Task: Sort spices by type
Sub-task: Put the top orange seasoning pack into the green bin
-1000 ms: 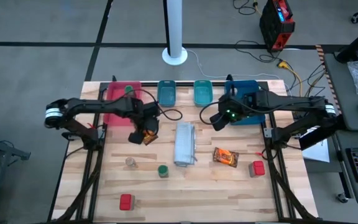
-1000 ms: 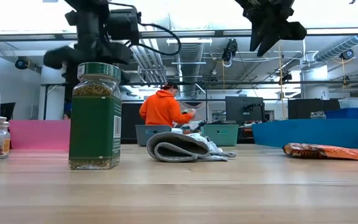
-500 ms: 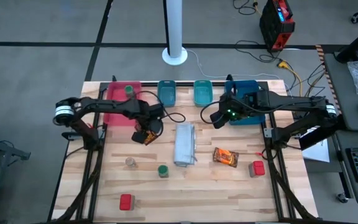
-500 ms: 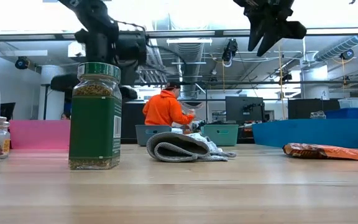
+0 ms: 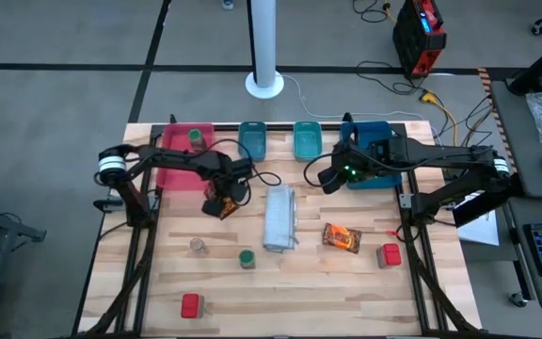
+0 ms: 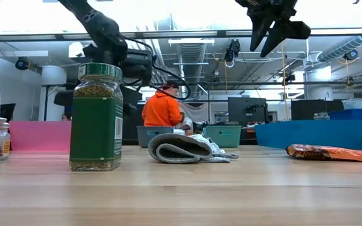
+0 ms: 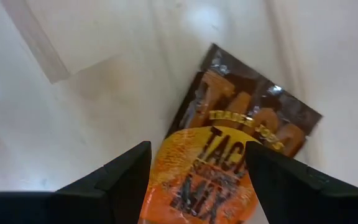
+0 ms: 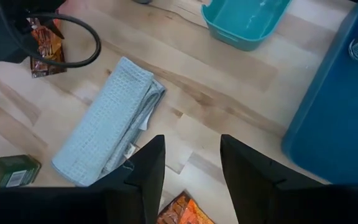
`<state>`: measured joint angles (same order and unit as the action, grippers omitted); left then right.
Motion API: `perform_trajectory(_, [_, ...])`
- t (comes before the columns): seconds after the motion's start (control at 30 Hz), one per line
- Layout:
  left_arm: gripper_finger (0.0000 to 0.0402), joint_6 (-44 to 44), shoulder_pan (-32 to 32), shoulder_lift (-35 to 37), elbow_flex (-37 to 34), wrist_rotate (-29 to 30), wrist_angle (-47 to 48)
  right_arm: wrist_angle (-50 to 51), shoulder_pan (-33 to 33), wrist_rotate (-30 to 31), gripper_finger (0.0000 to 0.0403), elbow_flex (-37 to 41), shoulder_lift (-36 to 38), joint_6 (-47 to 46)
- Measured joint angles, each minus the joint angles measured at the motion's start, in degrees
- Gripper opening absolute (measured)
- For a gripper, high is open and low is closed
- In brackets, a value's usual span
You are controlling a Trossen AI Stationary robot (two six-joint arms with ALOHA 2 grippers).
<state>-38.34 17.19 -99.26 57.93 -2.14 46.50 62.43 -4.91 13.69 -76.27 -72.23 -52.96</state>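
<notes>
Orange-brown taco-mix packet (image 7: 219, 168), glossy, flat

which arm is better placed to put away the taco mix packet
Left. The left gripper is already open low over the taco mix packet, near the pink tray. The right gripper hangs open by the blue tray, across the folded towel from it.

Bright even overhead light, ceiling glare in low view, left wrist view washed-out, blurry
</notes>
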Motion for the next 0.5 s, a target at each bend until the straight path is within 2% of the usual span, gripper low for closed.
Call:
perform_trajectory(0.33, [0.0243,0.08,0.85,-4.13,0.31,-0.17,-0.19,-0.14,-0.13,-0.02,0.0133,0.00,0.00,0.46])
perform_trajectory(0.5, [0.0219,0.06,0.96,-4.22,0.26,-0.28,-0.90,-0.13,-0.11,0.00,0.0141,0.00,-0.09,0.52])
